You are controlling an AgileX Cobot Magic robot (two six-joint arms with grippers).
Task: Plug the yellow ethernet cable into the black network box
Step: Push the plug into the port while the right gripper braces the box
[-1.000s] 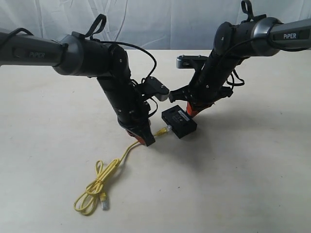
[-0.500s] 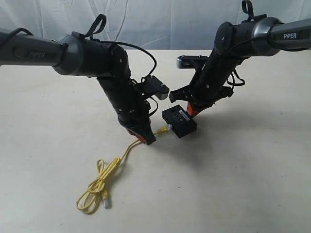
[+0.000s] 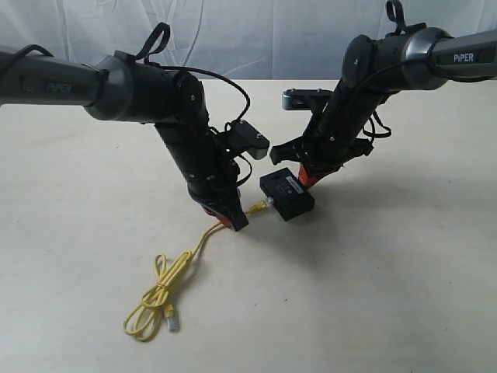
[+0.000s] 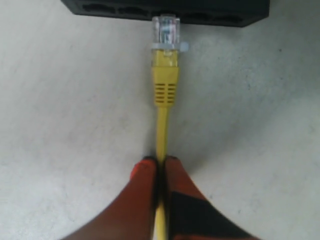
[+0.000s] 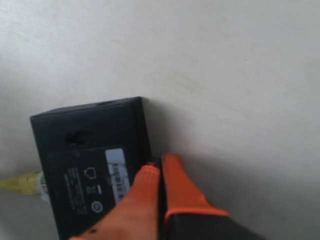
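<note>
The black network box lies flat on the table, white label up. My left gripper is shut on the yellow ethernet cable a short way behind its clear plug. The plug's tip sits at a port in the box's front face. The cable's remaining length lies in loose loops with the other plug at the front. My right gripper is shut, its orange fingertips against the box's far edge, opposite the cable.
A pale tabletop runs all round the box. White cloth hangs behind the table's far edge. Both dark arms lean in over the middle of the table.
The left gripper has edged toward the box, and the coiled loops with the free plug have been dragged slightly the same way. The right arm and the box have not moved.
</note>
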